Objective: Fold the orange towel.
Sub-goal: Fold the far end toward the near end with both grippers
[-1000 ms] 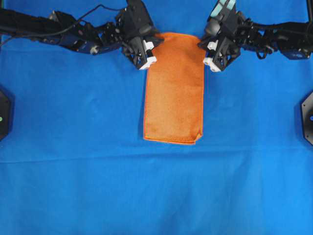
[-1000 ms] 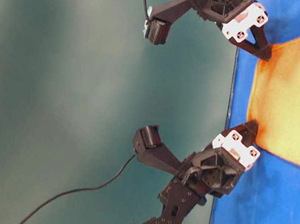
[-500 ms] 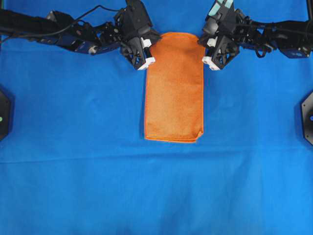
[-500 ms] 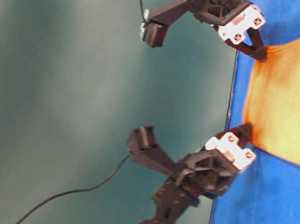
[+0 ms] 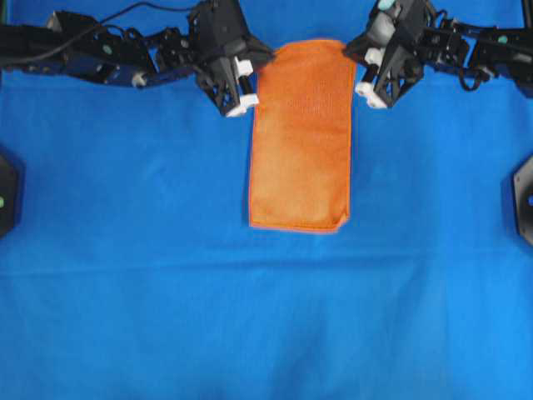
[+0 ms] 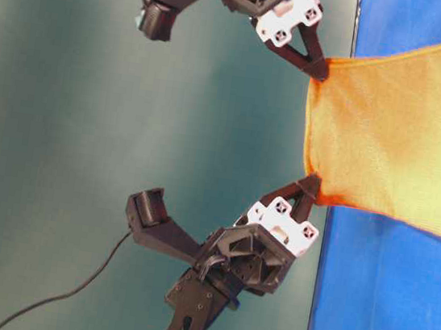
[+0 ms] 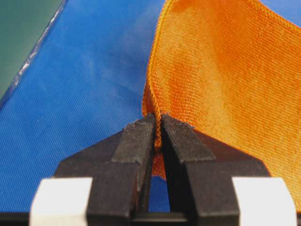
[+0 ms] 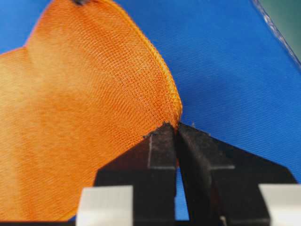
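The orange towel [image 5: 300,142] lies as a single unfolded layer running from the far edge toward the middle of the blue cloth. My left gripper [image 5: 265,57] is shut on its far left corner, and the hem is pinched between the black fingertips [image 7: 157,117]. At the far right corner my right gripper [image 5: 351,52] is shut the same way, with the hem caught at its tips [image 8: 176,126]. In the table-level view the towel's far edge [image 6: 323,130] hangs stretched between the two grippers, raised off the surface. The near end still rests flat.
The blue cloth [image 5: 125,292] covers the whole table. Its far edge [image 6: 355,20] lies just under the raised towel edge, with a green backdrop [image 6: 89,115] beyond. Black mounts sit at the left edge [image 5: 7,192] and the right edge [image 5: 525,196].
Both grippers have risen and drawn back toward the far edge with the towel's far corners. The far edge has lifted off the cloth, and the near end has slid a little farther away.
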Robot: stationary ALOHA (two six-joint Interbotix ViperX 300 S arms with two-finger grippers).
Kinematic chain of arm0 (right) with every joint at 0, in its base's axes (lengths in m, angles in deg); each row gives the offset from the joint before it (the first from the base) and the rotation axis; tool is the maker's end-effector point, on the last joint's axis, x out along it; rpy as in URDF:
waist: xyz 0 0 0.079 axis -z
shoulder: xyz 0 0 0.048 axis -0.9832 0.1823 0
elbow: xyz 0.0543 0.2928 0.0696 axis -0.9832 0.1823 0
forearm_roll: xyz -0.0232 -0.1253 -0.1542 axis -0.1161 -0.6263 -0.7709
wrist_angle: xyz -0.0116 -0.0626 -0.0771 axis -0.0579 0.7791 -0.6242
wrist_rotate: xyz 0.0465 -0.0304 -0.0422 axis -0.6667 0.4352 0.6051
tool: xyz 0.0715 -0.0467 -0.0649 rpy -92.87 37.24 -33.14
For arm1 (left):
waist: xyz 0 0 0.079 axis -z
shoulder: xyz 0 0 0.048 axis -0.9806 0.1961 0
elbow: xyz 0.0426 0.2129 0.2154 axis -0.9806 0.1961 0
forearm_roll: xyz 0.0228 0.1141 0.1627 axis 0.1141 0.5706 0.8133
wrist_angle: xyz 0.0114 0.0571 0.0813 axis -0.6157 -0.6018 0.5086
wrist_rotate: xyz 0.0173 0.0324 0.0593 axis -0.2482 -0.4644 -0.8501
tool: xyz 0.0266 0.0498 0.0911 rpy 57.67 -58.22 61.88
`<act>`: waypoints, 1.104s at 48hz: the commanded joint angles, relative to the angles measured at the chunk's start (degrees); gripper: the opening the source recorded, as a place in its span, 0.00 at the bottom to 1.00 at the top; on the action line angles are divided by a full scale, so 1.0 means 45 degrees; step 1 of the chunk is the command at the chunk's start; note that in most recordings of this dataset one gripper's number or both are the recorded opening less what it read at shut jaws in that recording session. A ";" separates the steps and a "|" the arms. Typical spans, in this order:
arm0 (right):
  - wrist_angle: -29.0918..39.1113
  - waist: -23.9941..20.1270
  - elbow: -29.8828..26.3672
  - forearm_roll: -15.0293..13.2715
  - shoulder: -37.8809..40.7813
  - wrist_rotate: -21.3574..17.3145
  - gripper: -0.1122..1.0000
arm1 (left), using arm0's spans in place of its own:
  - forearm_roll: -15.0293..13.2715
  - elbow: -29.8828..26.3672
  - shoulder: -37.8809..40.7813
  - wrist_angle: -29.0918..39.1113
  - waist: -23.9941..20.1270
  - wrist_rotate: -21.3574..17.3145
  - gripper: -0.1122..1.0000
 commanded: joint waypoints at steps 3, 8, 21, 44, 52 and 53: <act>-0.0020 -0.0117 0.0020 -0.0020 -0.0391 -0.0098 0.13 | 0.0020 -0.0020 -0.0488 0.0078 0.0195 0.0000 0.13; 0.0078 -0.0508 0.0156 0.0000 -0.0566 -0.0234 0.13 | 0.0020 0.0039 -0.0781 0.0586 0.0508 0.0039 0.13; 0.1250 -0.2422 0.0918 0.0625 -0.1934 -0.0293 0.13 | 0.0020 0.0645 -0.2148 0.1992 0.2227 0.0098 0.13; 0.1836 -0.5273 0.1484 0.1328 -0.1758 -0.1270 0.13 | 0.0000 0.1387 -0.1973 0.2832 0.5059 0.0625 0.13; 0.1719 -0.5645 0.1523 0.1328 -0.1016 -0.1641 0.13 | 0.0000 0.1387 -0.1387 0.2598 0.5137 0.0645 0.13; 0.1660 -0.5703 0.1523 0.1328 -0.0918 -0.1699 0.13 | 0.0000 0.1387 -0.1309 0.2500 0.5176 0.0684 0.13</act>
